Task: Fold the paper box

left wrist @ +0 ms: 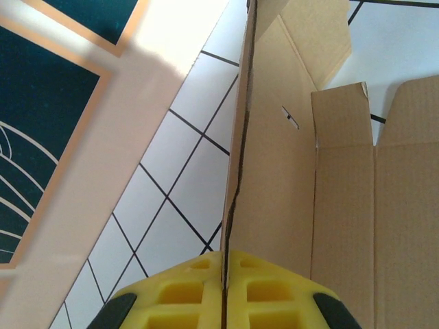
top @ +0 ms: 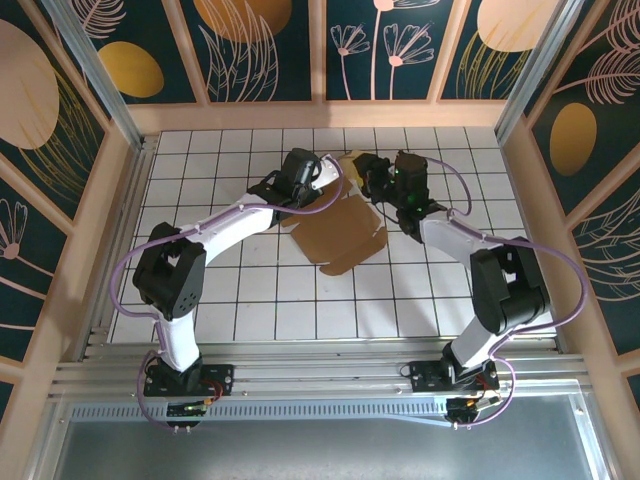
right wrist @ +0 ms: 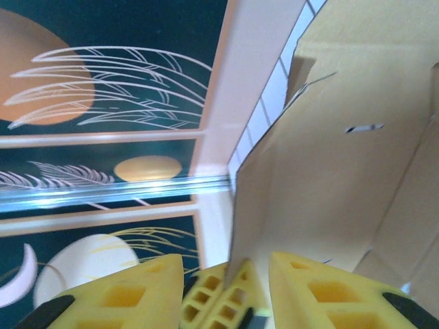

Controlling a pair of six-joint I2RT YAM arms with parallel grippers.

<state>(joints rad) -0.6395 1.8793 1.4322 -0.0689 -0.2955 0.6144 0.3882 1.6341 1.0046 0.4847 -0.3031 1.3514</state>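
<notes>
We look down on the white tiled table, fenced by patterned dark panels. On its far middle lies the paper box, an unfolded brown sheet. Most of it rests flat on the tiles, while its far end rises between the two arms.

The left arm reaches in from the left and the right arm from the right. They meet at that raised far end.

In the left wrist view, the left gripper is pinched onto the edge of an upright panel of the box. Its yellow fingers press together on the cardboard with no gap. A small slit shows in that panel.

In the right wrist view, the same panel's edge runs down between the yellow fingers of the right gripper. They are open and do not clamp the cardboard.
</notes>
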